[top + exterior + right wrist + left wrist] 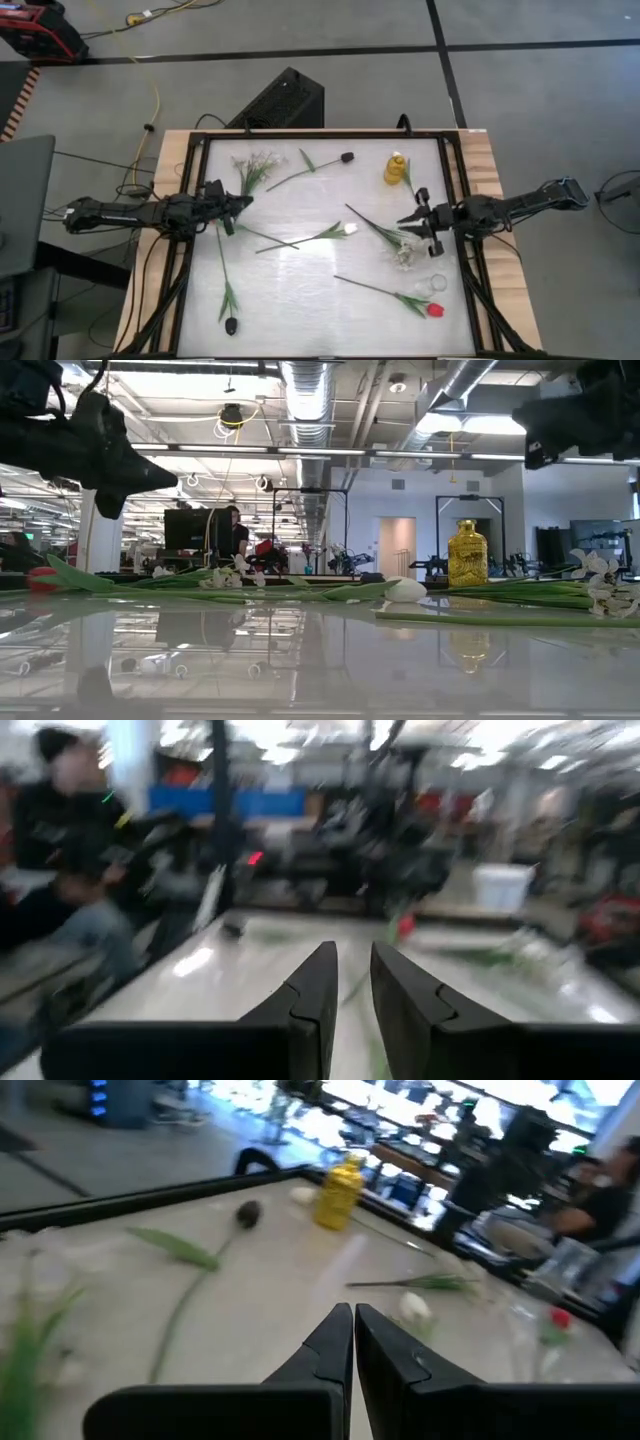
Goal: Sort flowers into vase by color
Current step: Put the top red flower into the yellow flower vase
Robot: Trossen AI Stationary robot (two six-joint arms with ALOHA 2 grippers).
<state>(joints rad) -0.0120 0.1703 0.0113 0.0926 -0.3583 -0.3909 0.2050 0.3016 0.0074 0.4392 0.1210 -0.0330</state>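
Hovering above the worktop [300,290], we hold nothing yet; left fingers [247,203] clenched, right fingers [404,221] slightly parted, empty. Flowers lie scattered around the yellow vase [395,168], none inside; next we should drop onto the sprig [403,250] nearest it.

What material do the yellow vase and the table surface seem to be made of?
The yellow vase looks like glass or glazed ceramic with a glossy, faceted golden finish: it catches bright highlights. The table surface seems a smooth polished white sheet, perhaps acrylic or laminate: it mirrors the ceiling lights and the vase.
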